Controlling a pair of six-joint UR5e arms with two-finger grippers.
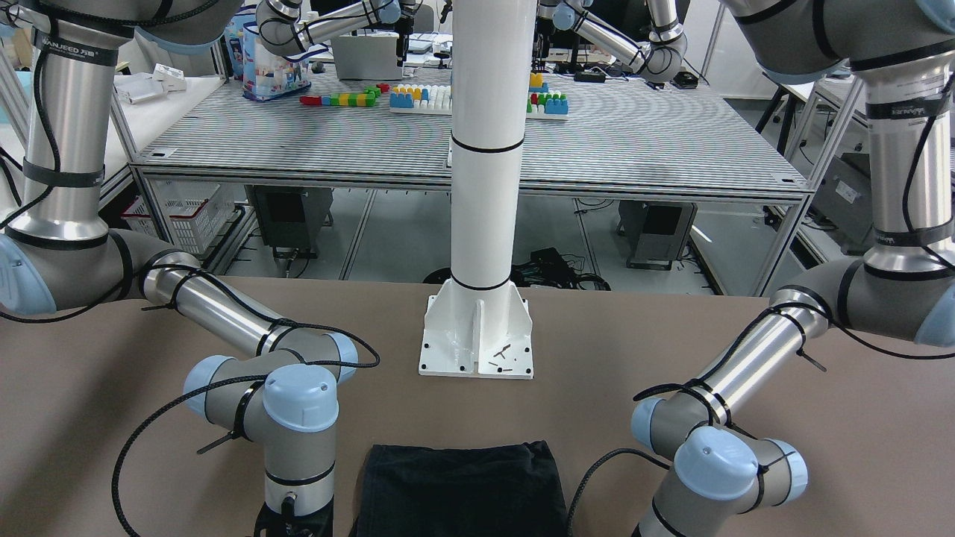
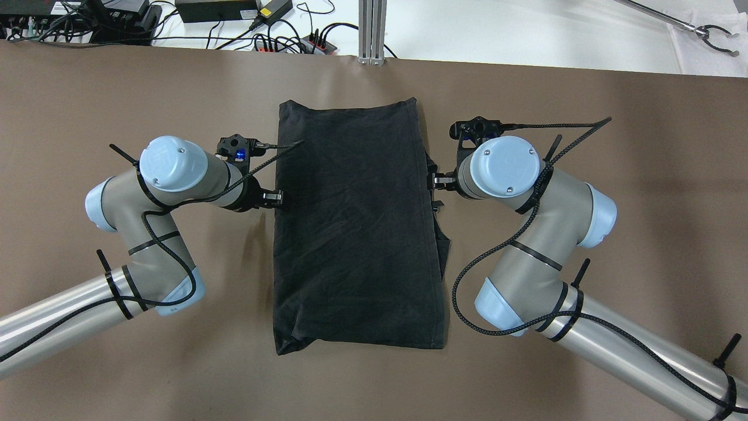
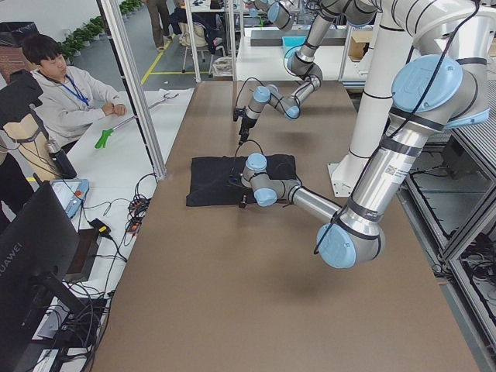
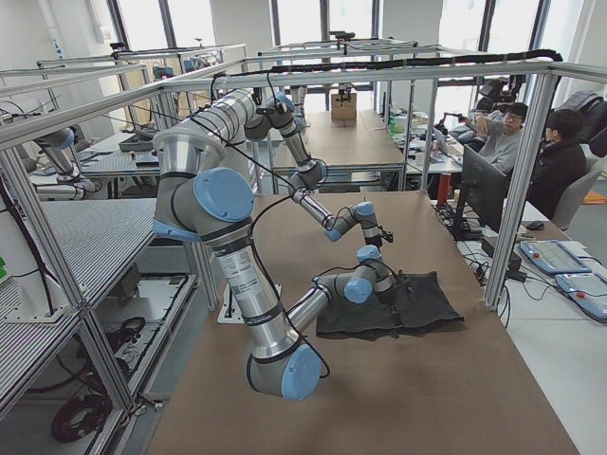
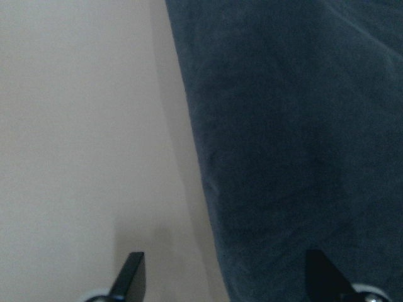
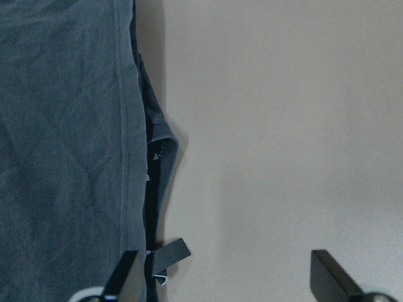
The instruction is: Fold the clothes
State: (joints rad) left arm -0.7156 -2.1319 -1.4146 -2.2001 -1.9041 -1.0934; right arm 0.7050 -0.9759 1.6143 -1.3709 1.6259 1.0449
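black rectangular soft fabric piece (image 2: 356, 228) lies flat, mid brown tabletop (image 2: 117, 88) | L gripper (image 5: 227, 277) jaws spread wide, straddling its left edge | R gripper (image 6: 227, 277) jaws spread too, straddling right edge

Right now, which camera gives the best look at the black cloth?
The overhead exterior view: the whole black cloth shows there. The front-facing view crops it, the side views show it small, and the wrist cameras catch only its edges.

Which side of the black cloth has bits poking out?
The cloth's side by the right gripper: an under layer and tag stick out; the other side is neat.
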